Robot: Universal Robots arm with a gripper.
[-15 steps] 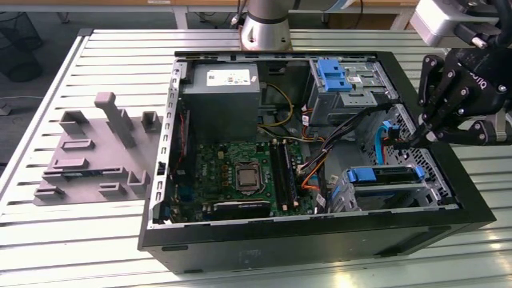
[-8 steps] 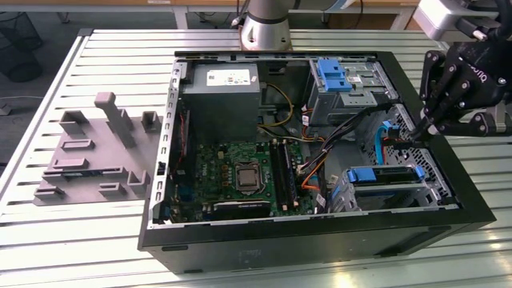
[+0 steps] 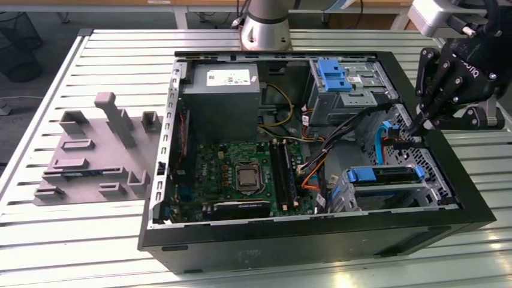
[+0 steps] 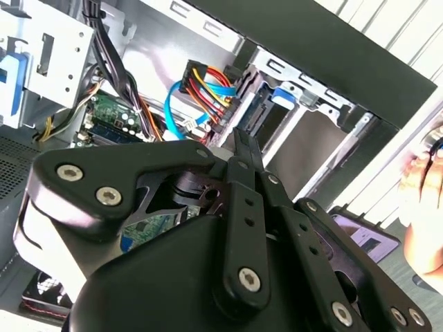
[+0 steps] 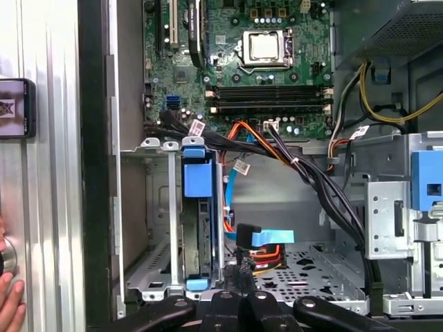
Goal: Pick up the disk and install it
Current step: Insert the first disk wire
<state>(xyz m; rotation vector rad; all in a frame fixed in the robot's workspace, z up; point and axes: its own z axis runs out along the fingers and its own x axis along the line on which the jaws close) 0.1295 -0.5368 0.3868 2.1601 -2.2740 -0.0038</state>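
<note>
Starting at the exterior view's left, a grey fixture block [image 3: 92, 153] lies on the slatted table [image 3: 48, 228], right beside the open computer case [image 3: 320, 240]. Inside come the motherboard [image 3: 236, 174], the grey power supply [image 3: 220, 99] behind it, then bundled cables [image 3: 336, 147]. Toward the exterior view's right sits the disk [image 3: 384, 175], already resting in its metal cage [image 3: 392, 192] with the blue rail facing up; in the first wrist view it stands edge-on [image 5: 196, 214] between the cage walls. My gripper [image 3: 422, 120] hangs just above the case's far-right wall, beside that cage, and my fingers are pressed together. I judge the disk stiff, fairly dense and shock-sensitive, its metal faces slick, so the blue plastic rails are the place to grip or push. Room is tight: cage walls on both sides, loose blue and orange cables [image 5: 263, 242] close by, open air only overhead. A person's hand [image 5: 8, 297] rests outside the case.
</note>
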